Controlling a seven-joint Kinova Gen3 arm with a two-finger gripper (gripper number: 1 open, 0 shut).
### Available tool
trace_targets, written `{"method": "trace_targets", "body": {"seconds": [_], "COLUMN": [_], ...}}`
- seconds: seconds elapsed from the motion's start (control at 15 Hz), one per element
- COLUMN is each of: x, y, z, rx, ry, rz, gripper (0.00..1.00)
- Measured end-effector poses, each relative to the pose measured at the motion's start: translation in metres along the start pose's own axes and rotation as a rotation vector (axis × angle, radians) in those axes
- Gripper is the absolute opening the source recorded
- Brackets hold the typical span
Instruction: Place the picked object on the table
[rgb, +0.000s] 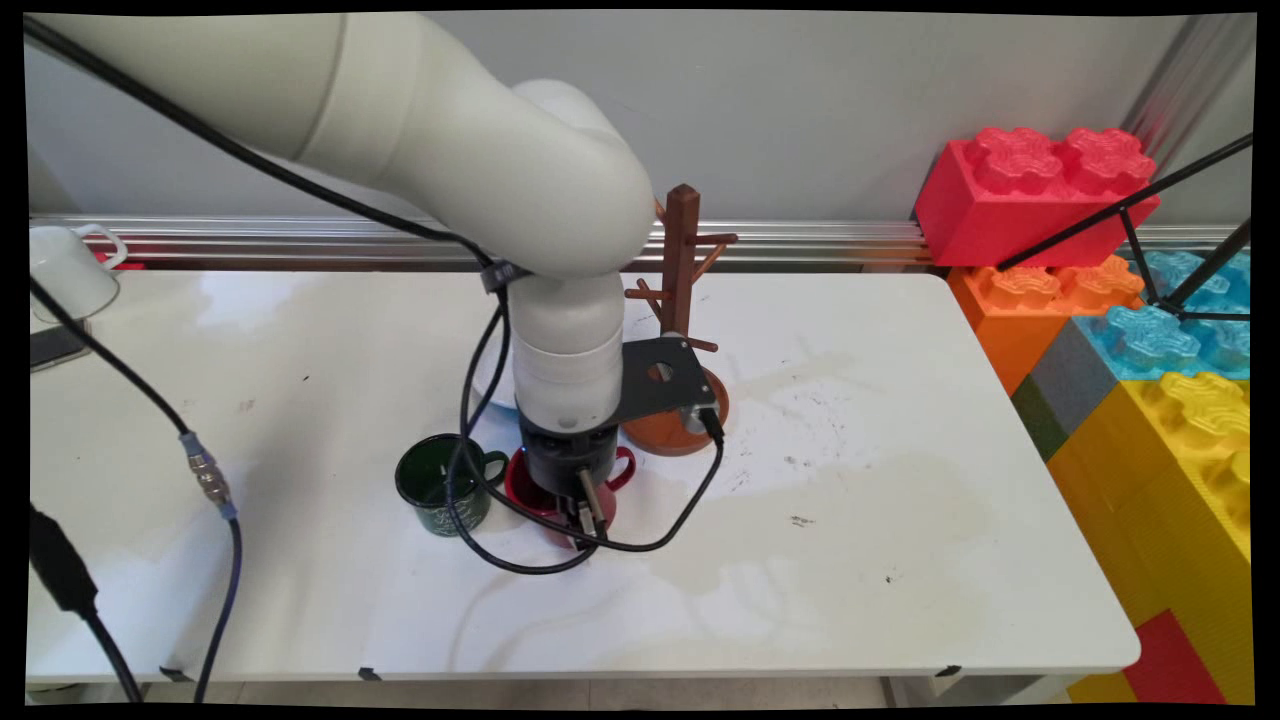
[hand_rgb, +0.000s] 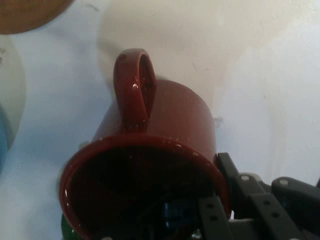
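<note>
My gripper (rgb: 590, 515) reaches straight down onto a dark red mug (rgb: 527, 492) near the middle of the white table (rgb: 900, 520). In the hand view the red mug (hand_rgb: 165, 115) fills the picture, its handle pointing away. One finger (hand_rgb: 212, 217) is inside the mouth and the other sits outside the wall, so the gripper (hand_rgb: 223, 200) is shut on the rim. A dark green enamel mug (rgb: 440, 485) stands right beside it on the left, and a sliver of the green mug (hand_rgb: 66, 231) shows in the hand view. Just behind stands a brown wooden mug tree (rgb: 683, 290).
The mug tree's round base (rgb: 665, 435) lies close behind the red mug. A pale blue-white dish (rgb: 490, 385) is partly hidden behind the arm. A white cup (rgb: 70, 265) sits at the far left edge. Big toy blocks (rgb: 1040, 190) are stacked beyond the table's right end.
</note>
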Motion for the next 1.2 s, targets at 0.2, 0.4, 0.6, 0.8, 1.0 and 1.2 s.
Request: {"method": "trace_targets", "body": {"seconds": [0.2, 0.4, 0.6, 0.8, 1.0, 1.2], "x": [0.006, 0.01, 0.015, 0.018, 0.019, 0.022], "y": [0.0, 0.001, 0.002, 0.003, 0.005, 0.007], "z": [0.007, 0.013, 0.018, 0.021, 0.023, 0.022], "rx": [0.007, 0.012, 0.013, 0.008, -0.002, -0.014], "ry": [-0.002, 0.001, 0.01, 0.021, 0.027, 0.043], "rz": [-0.006, -0.012, -0.021, -0.031, -0.033, -0.034], "gripper": [0.0, 0.0, 0.0, 1.0, 1.0, 1.0]}}
